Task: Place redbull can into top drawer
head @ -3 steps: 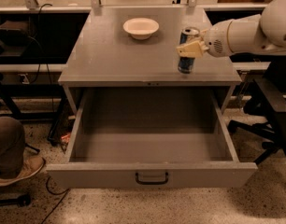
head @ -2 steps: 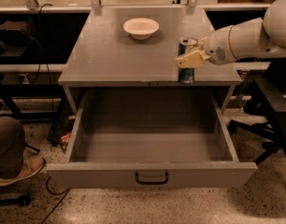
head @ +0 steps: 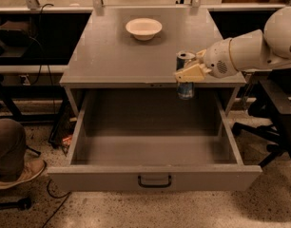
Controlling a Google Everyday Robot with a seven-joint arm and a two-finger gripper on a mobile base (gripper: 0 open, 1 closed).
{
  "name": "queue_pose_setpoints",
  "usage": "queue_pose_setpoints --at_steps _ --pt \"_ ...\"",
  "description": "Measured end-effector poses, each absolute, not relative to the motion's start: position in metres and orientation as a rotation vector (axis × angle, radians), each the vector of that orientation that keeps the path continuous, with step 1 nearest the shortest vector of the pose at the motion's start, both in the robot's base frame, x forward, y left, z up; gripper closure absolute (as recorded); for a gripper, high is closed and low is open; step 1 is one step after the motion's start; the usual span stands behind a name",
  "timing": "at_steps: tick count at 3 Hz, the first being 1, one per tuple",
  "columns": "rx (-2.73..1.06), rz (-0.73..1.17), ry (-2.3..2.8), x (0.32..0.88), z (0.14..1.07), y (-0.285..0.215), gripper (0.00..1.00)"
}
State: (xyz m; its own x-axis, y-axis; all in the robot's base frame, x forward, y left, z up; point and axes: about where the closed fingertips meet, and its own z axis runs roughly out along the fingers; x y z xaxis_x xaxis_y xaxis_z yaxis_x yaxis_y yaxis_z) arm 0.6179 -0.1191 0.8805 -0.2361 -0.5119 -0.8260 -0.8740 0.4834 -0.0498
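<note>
The redbull can [head: 185, 88] is a slim silver and blue can, held upright in my gripper [head: 187, 73]. The gripper is shut on the can's upper half, with its cream fingers [head: 192, 72] across the can. The can hangs past the front edge of the cabinet top, above the back right part of the open top drawer [head: 155, 177]. The drawer is pulled fully out, grey, with a dark handle at the centre of its front panel. My white arm reaches in from the right.
A shallow white bowl [head: 143, 28] sits at the back middle of the grey cabinet top [head: 112, 56]. A person's shoe and leg [head: 12, 163] are at the left on the floor. A dark chair base [head: 264, 127] stands at the right.
My gripper has carried the can forward and to the left, off the cabinet top and out over the open drawer, and a little lower.
</note>
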Motion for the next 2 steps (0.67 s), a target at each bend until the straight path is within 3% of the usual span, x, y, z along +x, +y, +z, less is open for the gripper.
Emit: queue_pose_setpoints --at_steps 2 --pt "-1.112 0.500 1.917 0.584 0.841 -0.124 1.00"
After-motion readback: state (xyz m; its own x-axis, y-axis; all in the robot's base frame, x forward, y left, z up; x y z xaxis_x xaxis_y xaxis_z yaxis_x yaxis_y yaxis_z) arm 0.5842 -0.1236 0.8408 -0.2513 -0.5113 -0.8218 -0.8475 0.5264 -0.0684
